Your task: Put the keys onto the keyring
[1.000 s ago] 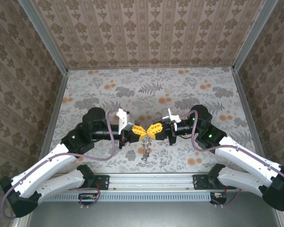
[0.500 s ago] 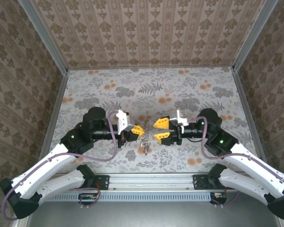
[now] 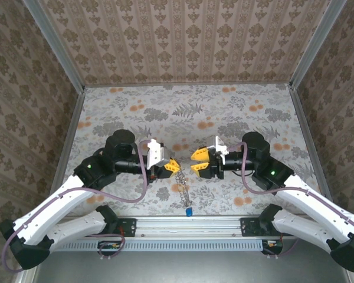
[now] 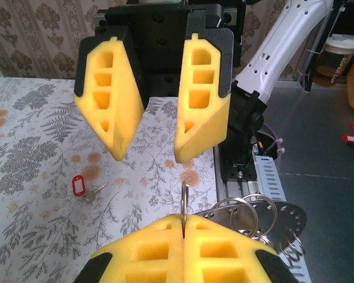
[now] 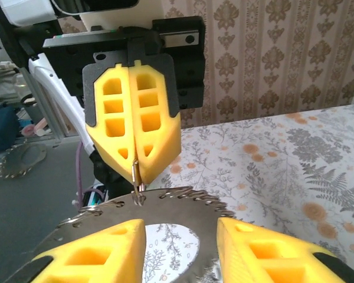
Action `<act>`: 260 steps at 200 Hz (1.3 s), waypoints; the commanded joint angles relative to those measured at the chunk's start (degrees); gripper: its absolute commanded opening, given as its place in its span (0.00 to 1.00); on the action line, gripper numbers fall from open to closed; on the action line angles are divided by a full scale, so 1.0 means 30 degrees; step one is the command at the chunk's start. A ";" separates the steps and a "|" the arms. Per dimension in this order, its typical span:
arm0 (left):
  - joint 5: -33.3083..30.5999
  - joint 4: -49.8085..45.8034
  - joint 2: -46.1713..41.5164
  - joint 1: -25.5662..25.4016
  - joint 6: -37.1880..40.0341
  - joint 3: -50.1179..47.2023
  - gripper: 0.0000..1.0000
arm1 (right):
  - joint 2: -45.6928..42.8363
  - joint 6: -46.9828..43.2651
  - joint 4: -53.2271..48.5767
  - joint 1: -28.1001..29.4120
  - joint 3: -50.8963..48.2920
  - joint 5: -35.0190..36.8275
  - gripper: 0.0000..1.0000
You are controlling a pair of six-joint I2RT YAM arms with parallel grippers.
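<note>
Left tool (image 3: 173, 167): pads pressed flat together, pinching the thin wire of the keyring (image 4: 183, 199) edge-on at the tips. The ring stands upright out of the seam. Beside it, a bunch of further steel rings (image 4: 248, 213) and a notched metal disc (image 5: 165, 203) belong to the same cluster.

Right tool (image 3: 200, 162): jaws parted to a moderate gap, nothing gripped. It faces my left tool tip to tip, just beside it, above the surface (image 3: 242, 112). In the right wrist view the disc's rim sits between my two right fingers (image 5: 271, 254); whether they touch, I cannot tell.

Chain (image 3: 182, 190) drops from the left tool toward the near edge. Blue key (image 3: 189, 211) is at its lower end; hanging or resting on the surface is unclear at this size.

Red key (image 4: 78, 185) lies flat on the surface, well apart from both tools, its small metal blade beside the tag.
</note>
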 commanded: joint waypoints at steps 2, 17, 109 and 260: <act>0.0728 0.1860 -0.0128 -0.0076 -0.0182 -0.0188 0.00 | 0.0157 0.0580 0.1823 0.0277 0.0074 -0.1306 0.37; 0.0692 0.2610 -0.0124 -0.0076 -0.0524 -0.0489 0.00 | 0.0340 0.0628 0.1939 0.0377 0.0086 -0.1506 0.35; 0.0969 0.5553 -0.0775 -0.0104 -0.1998 -0.1815 0.00 | 0.0902 0.1038 0.3097 0.0667 -0.0249 -0.1931 0.28; -0.2904 0.2186 0.0412 -0.1020 -0.0315 -0.0618 0.13 | 0.1126 -0.2224 -0.3158 0.0877 0.2583 0.0265 0.00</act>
